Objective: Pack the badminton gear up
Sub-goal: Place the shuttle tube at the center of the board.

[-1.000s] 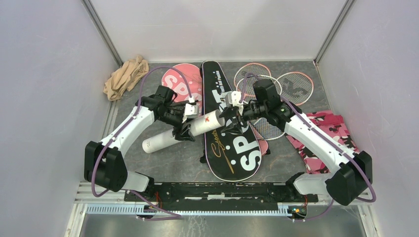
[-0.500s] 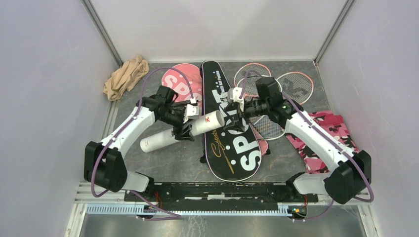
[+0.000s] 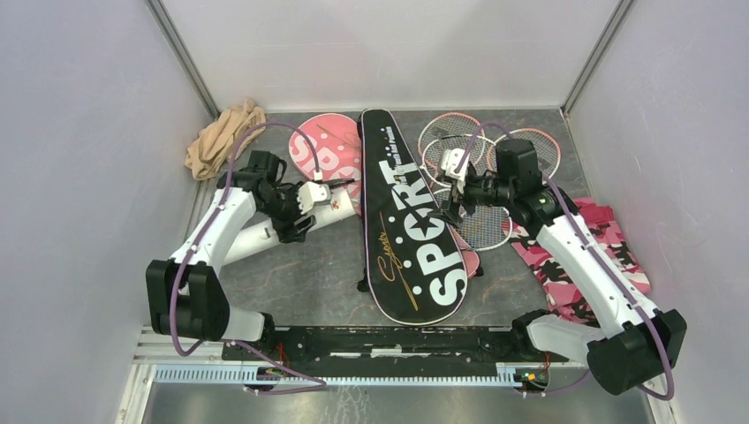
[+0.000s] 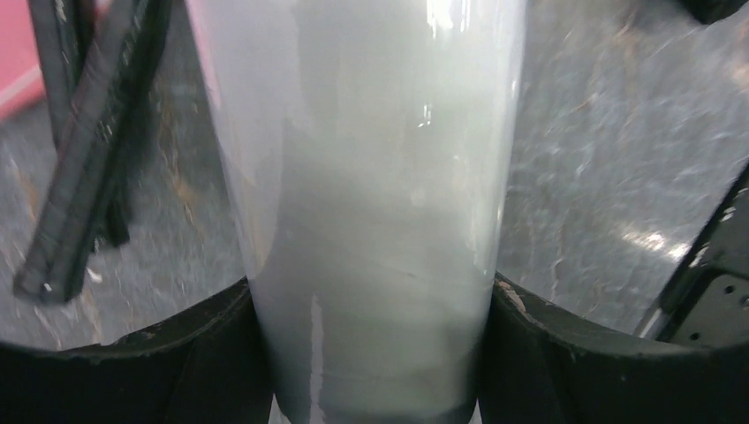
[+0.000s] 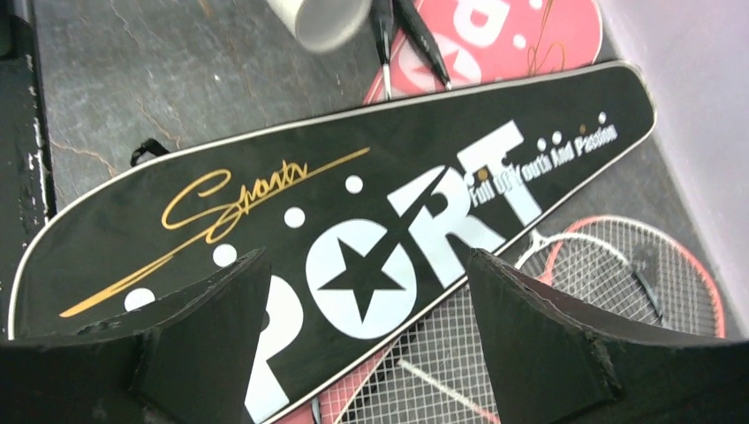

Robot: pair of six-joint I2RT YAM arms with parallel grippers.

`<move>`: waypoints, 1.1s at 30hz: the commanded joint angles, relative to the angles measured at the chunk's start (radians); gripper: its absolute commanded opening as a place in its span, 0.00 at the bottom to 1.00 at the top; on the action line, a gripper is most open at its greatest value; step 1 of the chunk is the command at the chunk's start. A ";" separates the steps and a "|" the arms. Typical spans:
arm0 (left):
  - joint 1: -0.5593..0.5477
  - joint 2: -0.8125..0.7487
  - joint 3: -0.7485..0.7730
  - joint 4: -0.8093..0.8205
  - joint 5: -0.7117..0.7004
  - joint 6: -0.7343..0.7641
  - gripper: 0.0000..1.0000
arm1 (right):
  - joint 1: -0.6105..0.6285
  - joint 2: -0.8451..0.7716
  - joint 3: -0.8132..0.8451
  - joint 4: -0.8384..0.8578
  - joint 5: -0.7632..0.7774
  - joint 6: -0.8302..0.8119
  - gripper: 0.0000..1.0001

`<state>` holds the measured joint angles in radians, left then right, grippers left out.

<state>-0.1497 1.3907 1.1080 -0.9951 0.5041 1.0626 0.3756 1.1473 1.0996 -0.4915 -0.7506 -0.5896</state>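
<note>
My left gripper (image 3: 305, 215) is shut on the long white tube (image 3: 340, 201), which lies slanted at the table's left with its far end over the pink SPORT bag (image 3: 329, 155). In the left wrist view the tube (image 4: 371, 221) fills the gap between both fingers (image 4: 177, 362). The black SPORT bag (image 3: 415, 238) lies in the middle. My right gripper (image 3: 452, 199) is open and empty, hovering over the black bag's right edge and the pink-framed rackets (image 3: 495, 159). The right wrist view shows the black bag (image 5: 353, 203), the rackets (image 5: 618, 265), the pink bag (image 5: 503, 35) and the tube's end (image 5: 318, 18).
A beige cloth (image 3: 221, 137) is bunched in the back left corner. A pink camouflage cloth (image 3: 583, 247) lies under the right arm. Black racket handles lie beside the tube. Grey walls close the table in on three sides.
My left gripper has carried the tube left and back, off the black bag. My right gripper has opened wider and pulled away to the right, over the rackets.
</note>
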 commanded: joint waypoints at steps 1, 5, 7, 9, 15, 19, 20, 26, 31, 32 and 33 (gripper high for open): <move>0.034 -0.023 -0.084 0.043 -0.147 0.084 0.18 | -0.013 -0.011 -0.049 -0.005 0.078 -0.014 0.88; 0.034 -0.019 -0.179 0.161 -0.202 0.048 0.24 | -0.018 -0.007 -0.081 0.016 0.155 0.020 0.88; 0.034 -0.001 -0.198 0.214 -0.200 0.009 0.27 | -0.020 -0.002 -0.097 0.032 0.200 0.044 0.89; 0.033 0.020 -0.205 0.246 -0.188 -0.029 0.30 | -0.020 0.004 -0.115 0.044 0.237 0.059 0.89; 0.029 0.055 -0.251 0.334 -0.193 -0.089 0.43 | -0.019 0.032 -0.184 0.074 0.331 0.054 0.90; 0.029 0.052 -0.280 0.369 -0.209 -0.109 0.54 | -0.019 0.091 -0.209 0.092 0.323 0.054 0.90; 0.029 0.045 -0.285 0.373 -0.212 -0.109 0.57 | -0.020 0.103 -0.211 0.096 0.317 0.051 0.90; 0.028 -0.039 -0.292 0.382 -0.232 -0.120 0.87 | -0.018 0.172 -0.202 0.133 0.325 0.059 0.91; 0.029 -0.115 -0.274 0.374 -0.211 -0.119 1.00 | -0.019 0.250 -0.181 0.140 0.275 0.093 0.91; 0.029 -0.124 -0.268 0.368 -0.201 -0.120 1.00 | -0.019 0.263 -0.179 0.144 0.270 0.104 0.91; 0.029 -0.133 -0.261 0.361 -0.187 -0.120 1.00 | -0.018 0.273 -0.177 0.145 0.272 0.111 0.91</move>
<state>-0.1196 1.3041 0.8104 -0.6456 0.2806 0.9749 0.3588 1.3853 0.8822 -0.3893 -0.4473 -0.5209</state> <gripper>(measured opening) 0.994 0.905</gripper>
